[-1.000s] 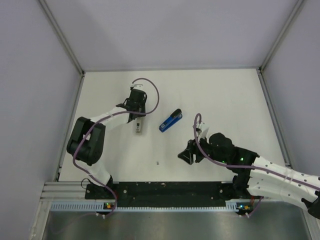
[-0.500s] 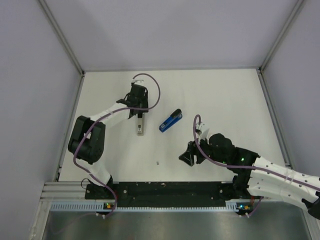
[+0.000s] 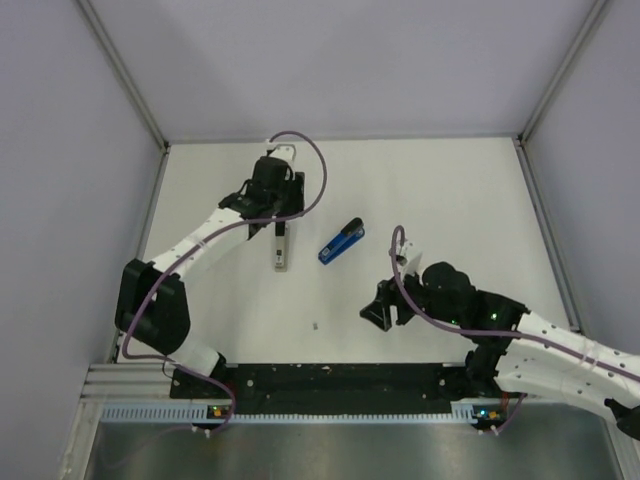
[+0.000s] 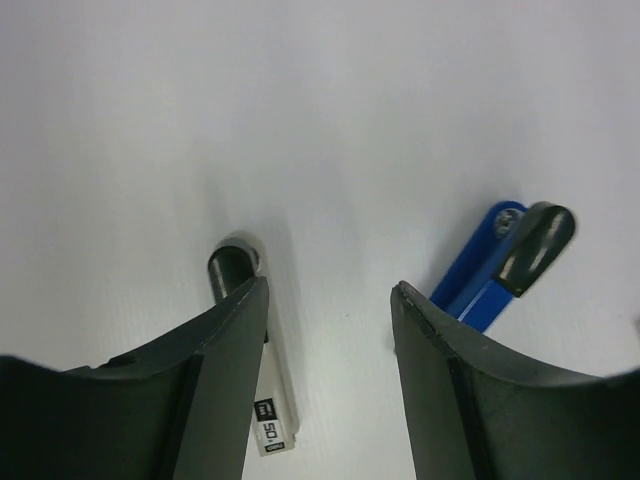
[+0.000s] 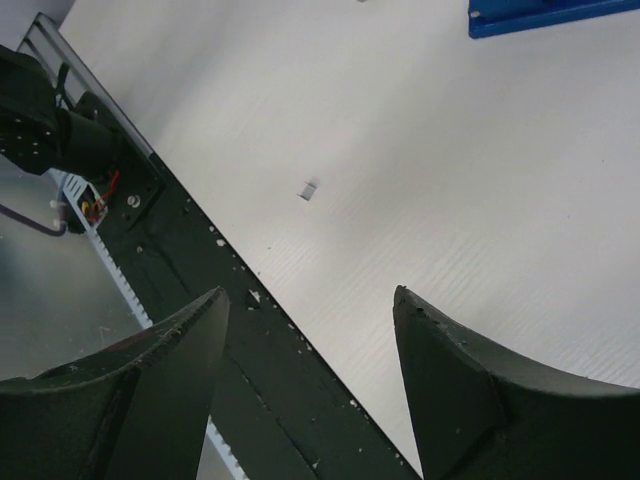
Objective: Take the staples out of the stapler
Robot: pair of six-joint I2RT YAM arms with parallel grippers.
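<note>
The blue stapler (image 3: 341,241) lies flat on the white table, near its middle, black end toward the far right. A grey bar (image 3: 281,251) with a small black label lies to its left. My left gripper (image 3: 278,226) is open and empty, above the bar's far end. In the left wrist view the bar (image 4: 268,385) runs under the left finger and the stapler (image 4: 485,270) shows past the right finger. My right gripper (image 3: 377,310) is open and empty, near the front edge, below and right of the stapler. The stapler's edge (image 5: 545,15) shows at the top of the right wrist view.
A tiny grey speck (image 3: 315,325) lies on the table near the front; it also shows in the right wrist view (image 5: 309,190). The black mounting rail (image 3: 340,378) runs along the near edge. Grey walls enclose the table on three sides.
My left arm has drawn back toward the far side, away from the grey bar, which stays on the table. The right gripper has barely moved.
</note>
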